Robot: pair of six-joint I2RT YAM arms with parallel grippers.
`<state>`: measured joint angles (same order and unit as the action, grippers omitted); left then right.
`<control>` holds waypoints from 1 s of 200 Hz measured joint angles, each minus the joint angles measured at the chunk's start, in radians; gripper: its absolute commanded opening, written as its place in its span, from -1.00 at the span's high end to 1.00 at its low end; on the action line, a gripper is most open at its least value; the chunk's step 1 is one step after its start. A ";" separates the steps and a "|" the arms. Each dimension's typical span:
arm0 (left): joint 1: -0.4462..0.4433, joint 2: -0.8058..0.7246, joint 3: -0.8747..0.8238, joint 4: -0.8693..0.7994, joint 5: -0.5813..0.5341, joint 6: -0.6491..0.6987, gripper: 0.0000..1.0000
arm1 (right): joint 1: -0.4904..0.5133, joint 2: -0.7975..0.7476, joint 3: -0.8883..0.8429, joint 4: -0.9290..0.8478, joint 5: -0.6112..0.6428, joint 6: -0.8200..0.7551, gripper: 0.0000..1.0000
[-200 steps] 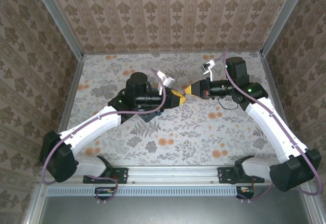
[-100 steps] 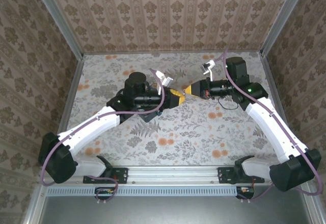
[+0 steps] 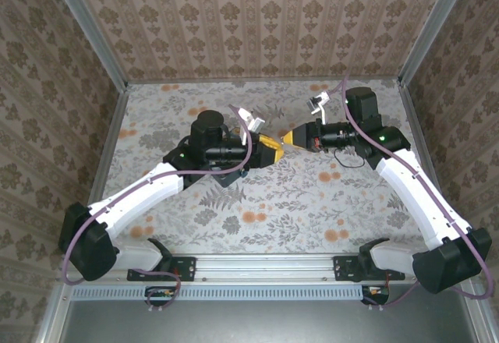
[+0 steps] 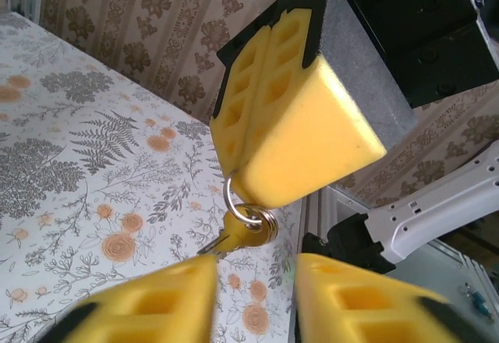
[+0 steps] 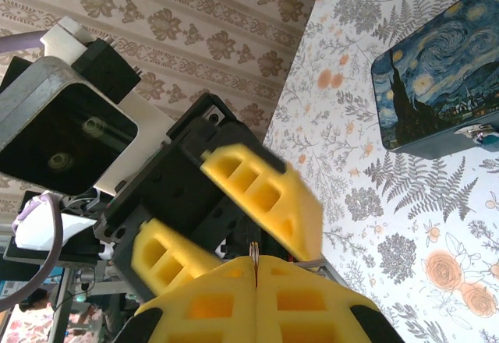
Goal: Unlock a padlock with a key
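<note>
- Found right pincer (image 4: 257, 164) closed on ring (image 4: 253, 220), pads pressed flat together and the loop pinched at their tips.
- Noted key (image 4: 234, 238) hanging loose from that ring, just below the right pincer's tips and well clear of the bench (image 4: 70, 164).
- Found left pincer (image 4: 256, 281) open, fingers (image 4: 156, 304) spread, tips facing the right pincer's tips from just beneath. Key in line with the gap, touching neither finger so far as can be seen.
- Noted both pincers aloft, tip to tip.
- Noted box (image 5: 437, 78), painted with a night sky, lying flat on the bench, below and off to one side of the right pincer, well apart from the key.
- Padlock not made out for certain. Small bright fitting (image 5: 477, 131) on the box's edge nearest the right pincer, too small to tell lock from hasp.
- Judged step in hand: key handling in mid-air, a pass or regrip between pincers. Lock untouched, unlocking proper not yet begun.
- Judged need for next move: a firm hold on the key's head rather than the ring, with the blade left proud and steady. After that, carriage down to the lock and the blade lined up with the keyhole.
- Flagged risk: a key dangling on a ring liable to swing or twist, hence poor aim at the keyhole unless gripped directly.
</note>
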<state>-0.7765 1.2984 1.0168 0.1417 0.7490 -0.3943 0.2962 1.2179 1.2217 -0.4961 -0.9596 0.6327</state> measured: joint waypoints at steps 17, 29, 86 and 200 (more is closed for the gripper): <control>0.000 0.000 0.000 0.001 -0.007 -0.002 -0.05 | 0.000 0.000 0.000 0.000 0.000 0.000 1.00; 0.000 0.000 0.000 0.001 -0.011 -0.002 -0.08 | 0.000 0.000 -0.001 0.000 0.000 0.000 1.00; -0.006 0.011 0.010 0.024 -0.008 -0.005 0.08 | 0.000 -0.005 -0.007 0.001 -0.004 0.002 1.00; -0.017 0.028 0.023 0.022 0.006 0.003 0.81 | -0.005 -0.014 -0.008 0.001 -0.006 0.004 1.00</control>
<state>-0.7933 1.3266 1.0397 0.1638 0.7547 -0.3912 0.2913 1.2037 1.2140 -0.4950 -0.9661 0.6365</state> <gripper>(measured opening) 0.113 0.055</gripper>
